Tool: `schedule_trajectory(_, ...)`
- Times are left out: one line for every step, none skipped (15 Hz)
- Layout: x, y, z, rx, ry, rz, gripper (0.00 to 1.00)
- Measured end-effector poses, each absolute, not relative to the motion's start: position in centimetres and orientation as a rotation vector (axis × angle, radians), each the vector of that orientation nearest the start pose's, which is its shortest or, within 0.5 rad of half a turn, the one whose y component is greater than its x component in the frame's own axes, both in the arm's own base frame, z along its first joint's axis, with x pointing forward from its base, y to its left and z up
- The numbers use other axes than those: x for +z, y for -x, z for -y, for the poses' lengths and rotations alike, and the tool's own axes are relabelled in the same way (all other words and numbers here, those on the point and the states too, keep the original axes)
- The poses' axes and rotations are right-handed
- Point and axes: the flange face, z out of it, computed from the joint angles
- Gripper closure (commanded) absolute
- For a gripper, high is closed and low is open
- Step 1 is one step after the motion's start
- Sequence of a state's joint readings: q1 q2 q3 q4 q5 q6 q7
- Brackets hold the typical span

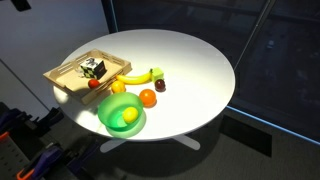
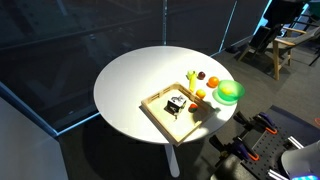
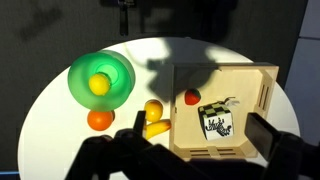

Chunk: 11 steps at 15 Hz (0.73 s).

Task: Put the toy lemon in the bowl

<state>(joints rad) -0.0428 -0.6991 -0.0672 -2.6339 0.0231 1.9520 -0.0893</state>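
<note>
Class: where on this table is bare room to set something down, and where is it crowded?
The wide white tabletop beyond the banana is bare. Crowded: the edge where wooden tray, green bowl and orange ball cluster.

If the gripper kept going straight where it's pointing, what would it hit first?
Probably the white tabletop near its edge, between the green bowl and the wooden tray in the wrist view; depth is unclear.
</note>
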Motion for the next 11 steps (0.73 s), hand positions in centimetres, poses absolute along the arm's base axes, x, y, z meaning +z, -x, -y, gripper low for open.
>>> schedule_trajectory(46.37,-33.46,3.52,-0.030,3.075,-0.021,0.00)
schedule_trajectory(46.48,-33.34,3.49,-0.029,3.072,-0.022,0.00)
schedule_trajectory(46.49,-33.30,3.49,-0.030,3.072,-0.022,0.00)
schedule_trajectory(46.39,-33.28,3.48,-0.027,3.072,-0.022,0.00)
schedule_trajectory(46.30,-33.27,3.48,-0.024,3.072,-0.022,0.00)
schedule_trajectory(46.25,-33.28,3.48,-0.021,3.072,-0.022,0.00)
schedule_trajectory(46.24,-33.29,3.48,-0.021,3.072,-0.022,0.00)
schedule_trajectory(46.24,-33.29,3.48,-0.021,3.072,-0.022,0.00)
schedule_trajectory(46.23,-33.29,3.48,-0.020,3.072,-0.022,0.00)
schedule_trajectory(46.23,-33.29,3.48,-0.020,3.072,-0.023,0.00)
schedule_trajectory(46.23,-33.29,3.48,-0.020,3.072,-0.022,0.00)
